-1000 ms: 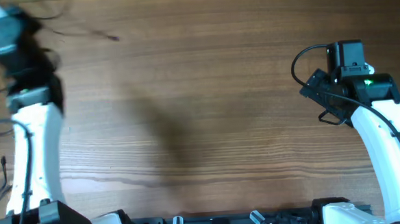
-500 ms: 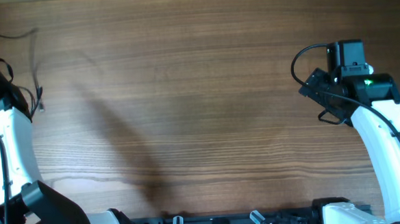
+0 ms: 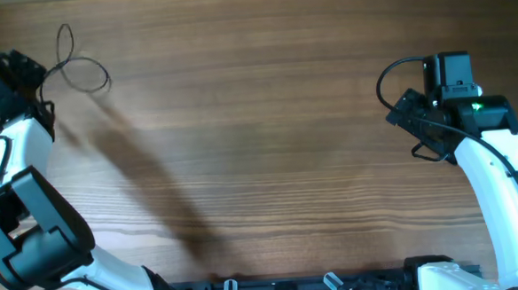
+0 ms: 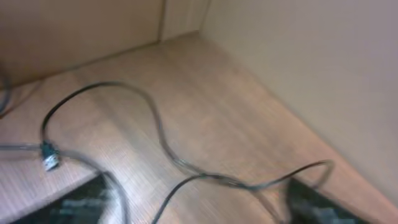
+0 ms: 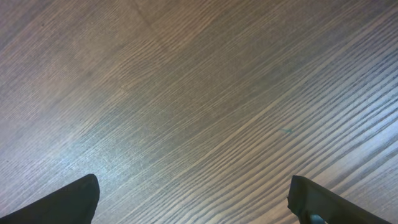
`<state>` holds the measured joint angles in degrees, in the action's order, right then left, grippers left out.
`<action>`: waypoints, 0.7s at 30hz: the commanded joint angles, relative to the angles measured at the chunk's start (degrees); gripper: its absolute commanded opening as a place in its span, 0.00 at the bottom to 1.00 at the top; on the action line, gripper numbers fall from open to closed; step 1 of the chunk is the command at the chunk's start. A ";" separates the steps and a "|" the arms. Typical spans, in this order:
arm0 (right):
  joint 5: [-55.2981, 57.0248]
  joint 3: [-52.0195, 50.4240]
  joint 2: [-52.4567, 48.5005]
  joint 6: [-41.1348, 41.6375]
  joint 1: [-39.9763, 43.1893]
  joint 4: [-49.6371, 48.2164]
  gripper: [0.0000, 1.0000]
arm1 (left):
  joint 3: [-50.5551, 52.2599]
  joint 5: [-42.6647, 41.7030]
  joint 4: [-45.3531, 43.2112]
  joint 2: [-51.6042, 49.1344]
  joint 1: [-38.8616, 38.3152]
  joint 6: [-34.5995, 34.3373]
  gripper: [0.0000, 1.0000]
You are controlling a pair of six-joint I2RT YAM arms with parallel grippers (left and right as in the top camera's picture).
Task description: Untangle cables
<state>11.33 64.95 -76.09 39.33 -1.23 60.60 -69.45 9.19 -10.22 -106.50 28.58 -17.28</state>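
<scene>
**Cable, one, looped: laying-out step**

Cable (image 4: pixel 99 86) lies at the 10 o'clock corner of the table (image 3: pixel 258 118), crossing over itself, plug (image 4: pixel 48 157) showing. Judged: untangling unfinished; next move calls for pinching one end and drawing it clear of the loops. Left claw (image 4: pixel 199 194) spread wide over the cable, gripping nothing. Right claw (image 5: pixel 199 202) at 3 o'clock, spread wide over bare wood

Black cables (image 4: pixel 106 84), brown wood-grain table (image 3: pixel 258 118)

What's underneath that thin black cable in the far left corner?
Beneath the cable only bare wooden table shows. Where it runs in beside the left arm, the arm covers it, so that part cannot be seen.
</scene>
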 commanded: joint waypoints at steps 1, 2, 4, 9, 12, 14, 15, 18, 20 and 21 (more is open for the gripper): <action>-0.79 0.17 0.57 -1.42 0.17 0.11 1.00 | -0.33 2.40 2.25 0.04 1.55 -0.11 1.00; -0.92 0.17 0.57 -1.81 0.17 0.11 1.00 | -0.33 1.64 3.43 0.46 1.53 -0.09 1.00; -0.94 0.17 0.57 -1.84 0.17 0.13 1.00 | -0.33 -5.38 6.05 2.03 1.42 0.35 1.00; -0.92 0.17 0.57 -2.91 0.17 -0.11 1.00 | -0.33 -14.34 22.40 10.62 1.07 0.31 1.00; -0.94 0.17 0.57 -6.58 0.20 -1.38 1.00 | -0.31 -15.82 38.82 16.98 -0.70 0.55 0.95; -0.94 0.17 0.57 -9.57 0.20 -1.70 1.00 | -0.31 -15.82 47.47 20.87 -3.50 0.57 0.91; -0.92 0.17 0.57 -9.79 0.20 -1.64 1.00 | -0.31 -15.82 51.06 22.86 -5.66 1.33 0.89; -0.94 0.17 0.57 -9.75 0.20 -2.23 1.00 | -0.31 -15.82 60.00 29.29 -14.80 2.47 0.87; -0.94 0.17 0.57 -9.75 0.20 -3.74 1.00 | -0.31 -15.80 65.05 33.11 -22.05 1.97 0.88; -0.92 0.17 0.57 -9.75 0.20 -4.44 1.00 | -0.31 -15.89 66.55 34.42 -25.29 1.68 0.91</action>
<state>10.50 64.95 -76.09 30.28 -1.23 57.08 -69.71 -6.26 53.74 -75.77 9.39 -16.16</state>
